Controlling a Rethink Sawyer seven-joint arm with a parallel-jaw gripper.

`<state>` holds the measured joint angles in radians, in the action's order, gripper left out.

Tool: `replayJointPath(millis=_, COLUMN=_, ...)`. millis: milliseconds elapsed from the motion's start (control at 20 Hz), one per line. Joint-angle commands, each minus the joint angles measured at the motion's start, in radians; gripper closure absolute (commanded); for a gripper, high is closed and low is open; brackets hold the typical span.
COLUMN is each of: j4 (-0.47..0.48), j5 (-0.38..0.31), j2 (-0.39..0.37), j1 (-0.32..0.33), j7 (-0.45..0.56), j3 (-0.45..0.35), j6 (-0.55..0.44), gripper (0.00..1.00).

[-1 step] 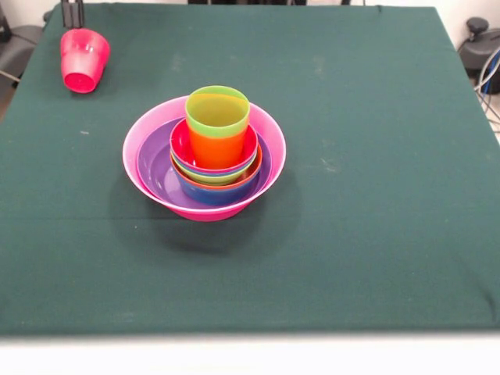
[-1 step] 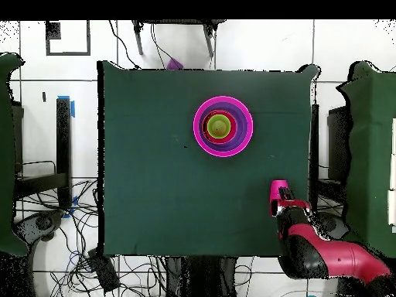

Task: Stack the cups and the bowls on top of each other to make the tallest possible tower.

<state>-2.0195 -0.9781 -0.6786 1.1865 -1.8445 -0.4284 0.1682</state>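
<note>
The tower [image 1: 205, 156] stands mid-table: a huge pink bowl [image 1: 134, 148] holds a purple bowl [image 1: 155, 166], then dark blue [image 1: 212, 194], orange, lime green and red-pink bowls [image 1: 180, 145]. An orange cup [image 1: 216, 148] stands upright in the top bowl with a lime green cup [image 1: 218, 114] nested in it. At the far left corner my gripper [image 1: 73, 23] is shut on a red-pink cup [image 1: 83, 59], which hangs tilted with its base down and toward the camera. From above, the tower [image 2: 223, 126] and the held cup [image 2: 278, 193] at my gripper [image 2: 278, 203] are well apart.
Dark green cloth [image 1: 375, 195] covers the table. Its white front edge [image 1: 250, 355] runs along the bottom. Cables and stands [image 2: 69, 232] lie on the floor around the table.
</note>
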Motion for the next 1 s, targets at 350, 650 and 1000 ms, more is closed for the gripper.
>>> replayJointPath(millis=350, j4=0.034, j5=-0.046, j2=-0.001, j1=-0.085, j7=-0.056, j3=0.043, j6=0.019, gripper=0.00)
replayJointPath(millis=650, j4=0.028, j5=-0.051, j2=-0.008, j1=-0.081, j7=-0.053, j3=0.036, j6=0.007, gripper=0.00)
replayJointPath(millis=1000, j4=-0.003, j5=-0.008, j2=0.015, j1=0.000, j7=-0.033, j3=-0.063, j6=-0.140, gripper=0.00)
